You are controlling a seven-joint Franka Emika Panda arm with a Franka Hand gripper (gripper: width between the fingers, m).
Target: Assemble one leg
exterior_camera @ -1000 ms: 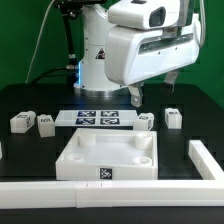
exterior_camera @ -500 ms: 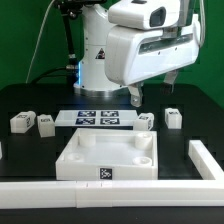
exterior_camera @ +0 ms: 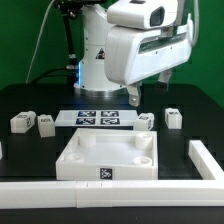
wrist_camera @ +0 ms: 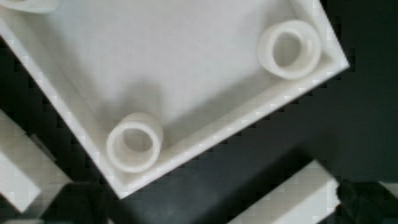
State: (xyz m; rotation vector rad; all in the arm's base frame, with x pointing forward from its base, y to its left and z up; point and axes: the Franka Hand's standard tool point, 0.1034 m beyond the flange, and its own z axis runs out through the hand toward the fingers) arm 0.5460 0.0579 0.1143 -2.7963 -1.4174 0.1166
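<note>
**Gripper hung open and empty; legs lay untouched on the table**

The gripper (exterior_camera: 150, 88) hung above the table with its two dark fingers (exterior_camera: 133, 97) spread wide and nothing between them. In the wrist view the gripper (wrist_camera: 214, 198) showed only as dark tips at the picture's edge. That view looked down on the white tray piece (wrist_camera: 178, 70) and two of its round corner holes (wrist_camera: 288, 50).

In the exterior view, the marker board (exterior_camera: 100, 118) lay under the arm, behind the tray piece (exterior_camera: 75, 150). At the board's right end in that view sat the inner right leg (exterior_camera: 146, 121), with the outer right leg (exterior_camera: 173, 117) just beside it. The inner left leg (exterior_camera: 45, 123) and outer left leg (exterior_camera: 21, 122) sat off the board's left end. All four rested on the black table (exterior_camera: 30, 100), apart from the gripper. White rails (exterior_camera: 205, 155) edged the table.
</note>
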